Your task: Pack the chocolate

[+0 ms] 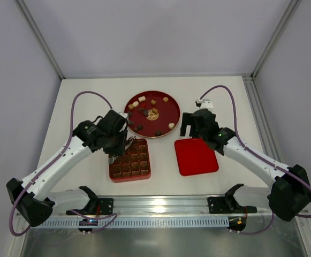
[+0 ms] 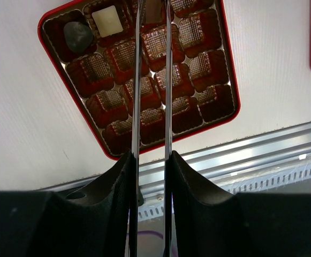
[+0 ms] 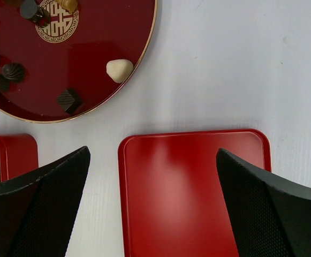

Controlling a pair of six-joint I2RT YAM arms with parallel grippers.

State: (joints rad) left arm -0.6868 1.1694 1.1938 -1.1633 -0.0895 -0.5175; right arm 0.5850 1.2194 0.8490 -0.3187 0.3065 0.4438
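The red 4x4 tray (image 1: 130, 160) lies in front of my left arm. In the left wrist view two of its (image 2: 203, 64) top-row cells hold chocolate, one dark piece (image 2: 78, 36) and one cream-white piece (image 2: 107, 20). My left gripper (image 1: 122, 144) hovers over the tray's far end. Its thin metal blades (image 2: 153, 21) stand narrowly apart, with a tan piece (image 2: 154, 6) between them at the top edge. Several more chocolates lie on the round red plate (image 1: 166, 101). My right gripper (image 1: 190, 128) is wide open and empty above the flat red lid (image 1: 196, 156).
In the right wrist view the lid (image 3: 192, 193) lies below the open gripper (image 3: 152, 151). The round plate (image 3: 107, 32) at upper left holds a cream-white piece (image 3: 119, 69) and dark pieces (image 3: 68, 100). A tray corner (image 3: 10, 152) shows at left. A metal rail (image 1: 160, 203) runs along the near edge.
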